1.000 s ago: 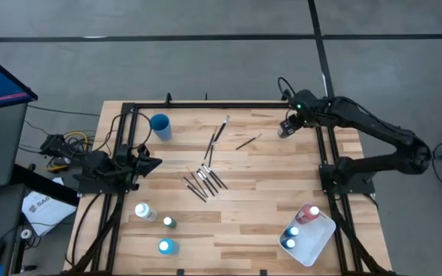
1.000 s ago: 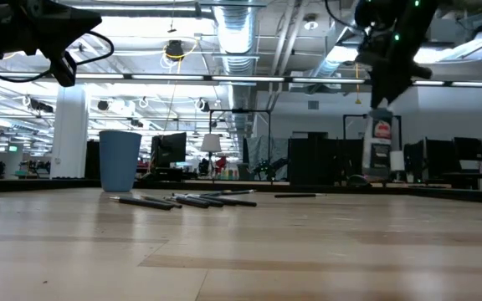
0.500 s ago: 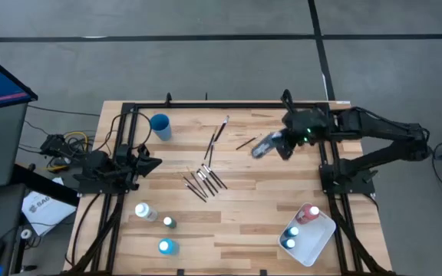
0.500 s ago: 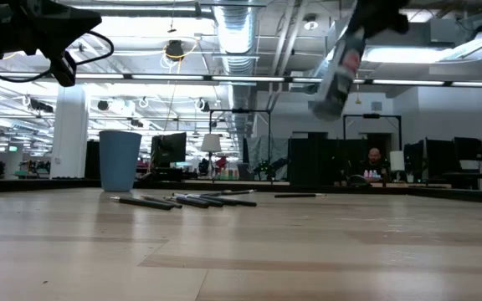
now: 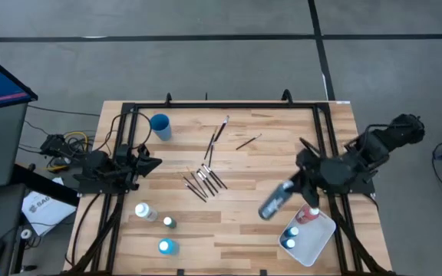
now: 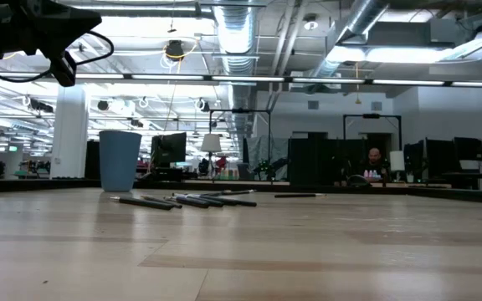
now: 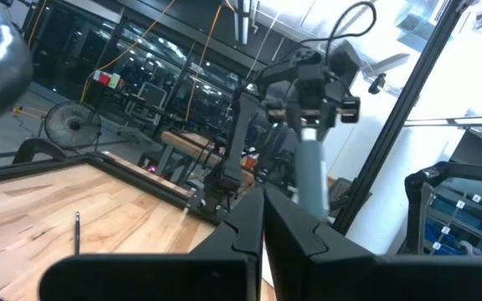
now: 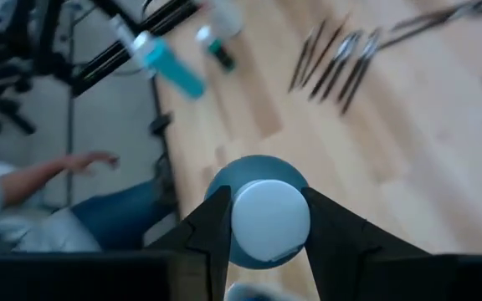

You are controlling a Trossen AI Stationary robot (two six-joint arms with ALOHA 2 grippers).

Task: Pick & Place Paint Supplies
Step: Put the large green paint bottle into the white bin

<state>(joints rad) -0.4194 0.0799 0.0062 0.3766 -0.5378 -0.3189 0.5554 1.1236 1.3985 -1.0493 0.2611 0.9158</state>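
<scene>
right gripper [image 5: 282, 195] clamps a paint bottle [image 5: 273, 203] tilted just beside the white tray [image 5: 324, 234], left gripper [image 5: 153, 162] shut, waiting

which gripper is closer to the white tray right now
Right. The right gripper, shut on a paint bottle, hangs just beside the white tray. The left gripper is parked across the table at its left edge.

A blue round cup [image 5: 159, 125] stands at ten o'clock on the wooden tabletop [image 5: 259, 165], a white tray [image 5: 321, 238] at five o'clock, near the corner.
</scene>
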